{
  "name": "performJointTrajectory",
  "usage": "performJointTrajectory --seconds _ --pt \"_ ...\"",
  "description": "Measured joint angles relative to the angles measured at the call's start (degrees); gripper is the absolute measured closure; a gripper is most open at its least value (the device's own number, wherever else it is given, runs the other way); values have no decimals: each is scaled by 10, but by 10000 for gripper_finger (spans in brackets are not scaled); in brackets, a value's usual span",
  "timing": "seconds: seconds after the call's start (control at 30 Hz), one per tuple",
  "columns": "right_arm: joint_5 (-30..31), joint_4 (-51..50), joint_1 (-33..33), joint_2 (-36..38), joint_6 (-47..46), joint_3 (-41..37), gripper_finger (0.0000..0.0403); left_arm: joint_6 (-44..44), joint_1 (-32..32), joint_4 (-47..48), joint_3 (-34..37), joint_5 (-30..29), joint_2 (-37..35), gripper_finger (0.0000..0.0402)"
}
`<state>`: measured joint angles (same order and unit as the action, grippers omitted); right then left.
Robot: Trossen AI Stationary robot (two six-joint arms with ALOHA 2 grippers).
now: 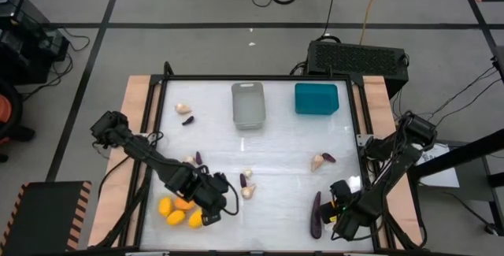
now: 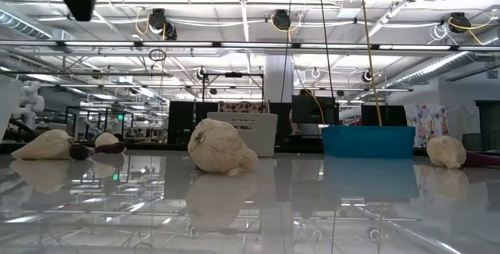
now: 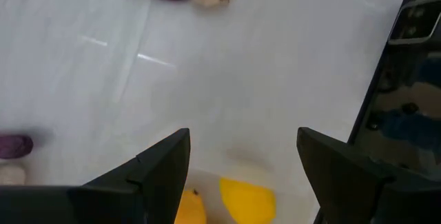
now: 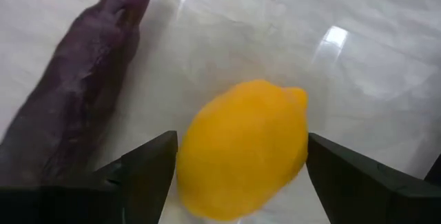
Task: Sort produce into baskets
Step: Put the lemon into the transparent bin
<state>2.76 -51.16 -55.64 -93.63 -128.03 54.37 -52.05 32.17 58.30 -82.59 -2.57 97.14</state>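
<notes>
While both arms are stretched over the near side of the white worktop (image 1: 283, 142), the left end effector (image 1: 206, 209) is seen well above a cluster of yellow fruits (image 1: 175, 212) near the front left corner. Its fingers (image 3: 160, 172) are spread apart, with nothing between them; two yellow pieces (image 3: 247, 198) lie below them. The right end effector (image 1: 340, 207) is placed near the front right corner, fingers (image 4: 148, 165) apart, with a yellow lemon (image 4: 242, 148) lying between them on the worktop, not clamped. A long purple eggplant (image 1: 316, 213) lies just beside that lemon. At the far side stand a grey basket (image 1: 248, 104) and a teal basket (image 1: 316, 98), side by side and apart. Garlic bulbs (image 1: 183, 109) and small purple pieces (image 1: 328, 158) are scattered across the middle of the worktop.
</notes>
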Motion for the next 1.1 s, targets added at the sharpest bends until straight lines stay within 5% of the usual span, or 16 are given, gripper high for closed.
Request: performJointTrajectory --seconds 0.4,0.7,1.1 --pt "-1 -10 0 -7 28 0 182 5 -7 -11 0 0 0 128" --pt "11 -63 0 30 42 0 178 5 -7 -14 0 -1 0 128" --pt "159 -55 5 107 33 6 178 46 -15 -48 0 -28 0 128"
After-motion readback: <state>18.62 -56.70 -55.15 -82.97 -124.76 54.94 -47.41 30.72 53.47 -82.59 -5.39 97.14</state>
